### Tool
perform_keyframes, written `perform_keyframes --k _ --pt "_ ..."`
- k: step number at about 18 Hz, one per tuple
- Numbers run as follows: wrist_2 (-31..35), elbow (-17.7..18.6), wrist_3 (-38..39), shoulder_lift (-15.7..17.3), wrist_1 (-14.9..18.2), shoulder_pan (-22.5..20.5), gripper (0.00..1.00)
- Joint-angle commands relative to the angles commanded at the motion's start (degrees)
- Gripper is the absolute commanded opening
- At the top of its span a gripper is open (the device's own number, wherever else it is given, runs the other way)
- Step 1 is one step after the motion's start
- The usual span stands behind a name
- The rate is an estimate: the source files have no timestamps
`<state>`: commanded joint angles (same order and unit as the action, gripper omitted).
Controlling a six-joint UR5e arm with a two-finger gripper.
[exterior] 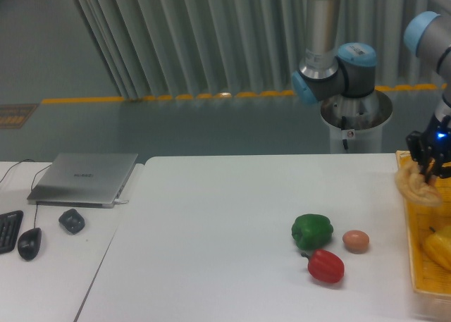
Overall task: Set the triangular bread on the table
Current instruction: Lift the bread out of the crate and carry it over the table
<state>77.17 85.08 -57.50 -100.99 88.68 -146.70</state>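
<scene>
Gripper (pixel 428 168) at the right edge of the frame, clamped on the triangular bread (pixel 417 187), which hangs over the left rim of the yellow basket (pixel 410 227). Carry step in hand, I judge. Next: swing left over bare table (pixel 211 223), clear of green pepper (pixel 312 231), egg (pixel 356 241) and red pepper (pixel 325 266), then lower and release.

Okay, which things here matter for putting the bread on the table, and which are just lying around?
Part of the job:
- tan wedge-shaped bread, held by the gripper
- black two-finger gripper
- large white table

Just lying about:
- green bell pepper
- red bell pepper
- small brown egg
- yellow basket
- silver laptop
- black mouse
</scene>
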Motion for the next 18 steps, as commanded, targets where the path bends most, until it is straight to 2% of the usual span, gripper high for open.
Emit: perform_keyframes --k 2,6,13,18 --pt "0.0 -0.3 4.2 -0.3 -1.9 2.3 0.04" --pt "0.3 0.8 11.6 -1.2 -8.1 5.8 0.04" --pt "1.0 1.9 19.7 -3.4 -12.3 10.9 0.04" --pt "8.2 2.6 23.7 -6.6 -13.3 15.6 0.05"
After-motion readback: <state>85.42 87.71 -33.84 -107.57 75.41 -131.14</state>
